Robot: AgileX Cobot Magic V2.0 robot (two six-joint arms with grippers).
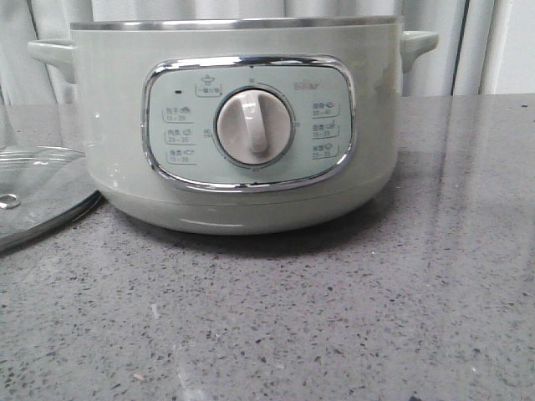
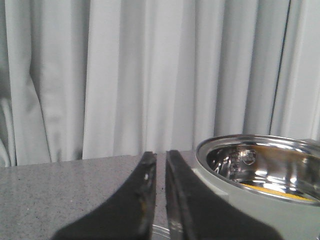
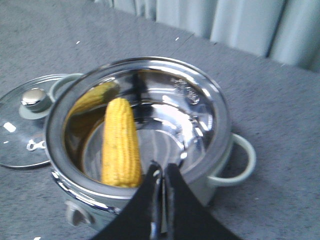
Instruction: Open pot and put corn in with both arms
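The pale grey-green pot (image 1: pixel 251 125) stands open in the middle of the table, its white dial knob (image 1: pixel 251 125) facing me. The yellow corn (image 3: pixel 120 142) lies inside the pot's steel bowl (image 3: pixel 165 120). The clear glass lid (image 1: pixel 33 192) lies flat on the table at the pot's left, also seen in the right wrist view (image 3: pixel 25 127). My right gripper (image 3: pixel 161 167) hangs above the pot's rim, shut and empty. My left gripper (image 2: pixel 160 157) is shut and empty beside the pot (image 2: pixel 260 170), over the table near the lid. Neither gripper shows in the front view.
The grey speckled table (image 1: pixel 334 317) runs to the front edge. White curtains (image 2: pixel 125 75) hang behind the table. The pot's side handles (image 1: pixel 422 42) stick out left and right.
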